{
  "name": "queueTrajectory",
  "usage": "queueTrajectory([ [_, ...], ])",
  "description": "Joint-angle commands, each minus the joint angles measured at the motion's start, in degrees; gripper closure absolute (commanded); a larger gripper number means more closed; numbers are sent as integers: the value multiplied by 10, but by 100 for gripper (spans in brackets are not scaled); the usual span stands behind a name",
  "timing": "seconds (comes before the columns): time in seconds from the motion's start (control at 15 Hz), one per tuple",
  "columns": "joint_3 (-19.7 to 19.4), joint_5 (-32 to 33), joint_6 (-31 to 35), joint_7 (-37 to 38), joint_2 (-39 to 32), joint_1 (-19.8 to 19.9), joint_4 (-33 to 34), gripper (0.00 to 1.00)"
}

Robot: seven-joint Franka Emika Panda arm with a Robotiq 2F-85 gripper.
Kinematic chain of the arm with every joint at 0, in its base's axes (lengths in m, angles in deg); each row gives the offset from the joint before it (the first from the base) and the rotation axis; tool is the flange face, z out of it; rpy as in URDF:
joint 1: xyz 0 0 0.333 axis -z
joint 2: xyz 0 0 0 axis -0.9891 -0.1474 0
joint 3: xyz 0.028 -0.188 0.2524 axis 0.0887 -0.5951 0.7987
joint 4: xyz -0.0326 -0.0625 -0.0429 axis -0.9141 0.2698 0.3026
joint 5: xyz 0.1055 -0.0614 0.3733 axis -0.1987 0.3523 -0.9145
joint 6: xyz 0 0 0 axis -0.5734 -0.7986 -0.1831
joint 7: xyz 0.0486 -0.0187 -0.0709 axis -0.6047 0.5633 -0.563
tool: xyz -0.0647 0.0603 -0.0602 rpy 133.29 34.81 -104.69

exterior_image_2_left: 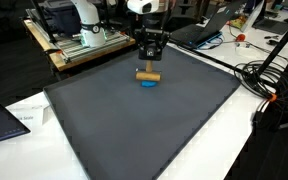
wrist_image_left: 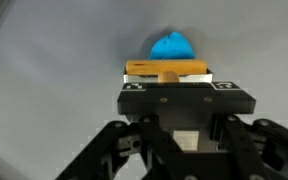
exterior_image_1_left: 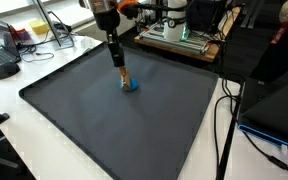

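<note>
A small wooden roller (exterior_image_2_left: pixel 148 72) lies crosswise below the fingertips of my gripper (exterior_image_2_left: pixel 149 64), which is shut on its handle. Directly under the roller, a blue rounded object (exterior_image_2_left: pixel 148 82) rests on the dark grey mat (exterior_image_2_left: pixel 184 120); whether roller and blue object touch I cannot tell. In an exterior view the gripper (exterior_image_1_left: pixel 123 72) comes down from above, with the wooden roller (exterior_image_1_left: pixel 126 78) at its tip and the blue object (exterior_image_1_left: pixel 132 86) just below. The wrist view shows the wooden roller (wrist_image_left: pixel 166 70) across the gripper (wrist_image_left: pixel 169 80), and the blue object (wrist_image_left: pixel 172 46) beyond it.
The mat covers a white table (exterior_image_1_left: pixel 54 55). Behind it stand a rack of equipment (exterior_image_2_left: pixel 79 40) and a laptop (exterior_image_2_left: pixel 209 25). Cables (exterior_image_2_left: pixel 269 85) trail off one side of the table. Another laptop (exterior_image_1_left: pixel 279 110) sits beside the mat, and a mouse (exterior_image_1_left: pixel 6 70) at the table's far corner.
</note>
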Motion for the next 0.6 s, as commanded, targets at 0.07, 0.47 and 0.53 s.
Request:
queueTrajectory([
  [0.07, 5, -18, -18, -16, -5, 4, 3, 78],
  [0.47, 5, -17, -13, -19, -19, 4, 6, 78],
  [0.53, 5, -17, -13, -20, -21, 4, 6, 78],
])
